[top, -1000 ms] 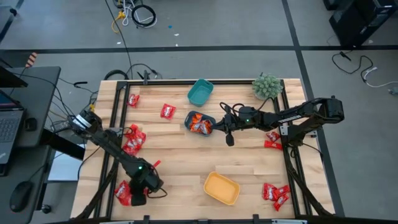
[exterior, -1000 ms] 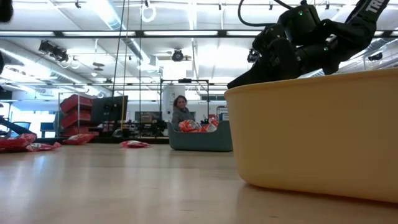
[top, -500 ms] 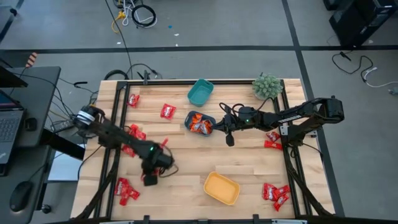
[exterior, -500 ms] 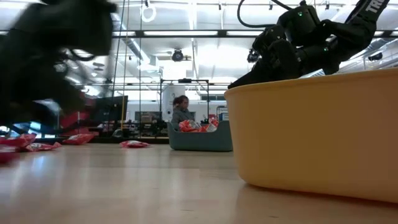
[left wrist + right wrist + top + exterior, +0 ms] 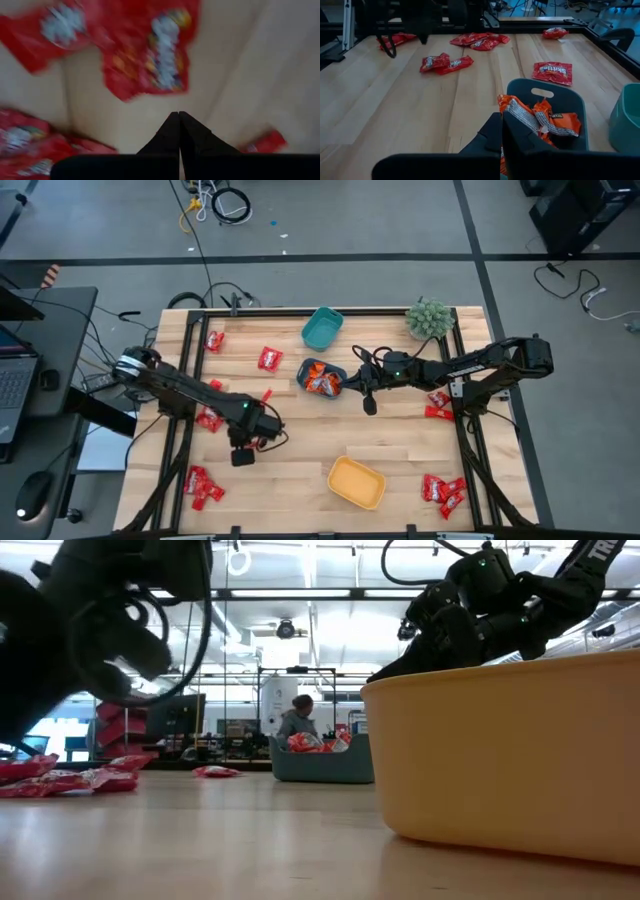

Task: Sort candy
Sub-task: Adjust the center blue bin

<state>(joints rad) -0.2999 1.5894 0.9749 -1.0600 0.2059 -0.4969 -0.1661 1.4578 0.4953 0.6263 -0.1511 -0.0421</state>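
You have three bins on the tabletop (image 5: pixel 300 435). The dark teal bin (image 5: pixel 322 377) near the middle holds several orange-wrapped candies (image 5: pixel 540 121); the lighter teal bin (image 5: pixel 321 328) behind it and the yellow bin (image 5: pixel 356 483) at the front look empty from above. The rest of the candy (image 5: pixel 270 359) lies loose: red packets in clusters along the left side, by the right rail and at the front right corner.

Your left gripper (image 5: pixel 243 456) hangs over the left-centre boards, jaws clenched with nothing between them; its wrist view is blurred, showing only red wrappers below. Your right gripper (image 5: pixel 369 406) waits just beside the dark teal bin, jaws also pressed together and empty. In the low view the yellow bin's wall blocks much of the tabletop behind it.
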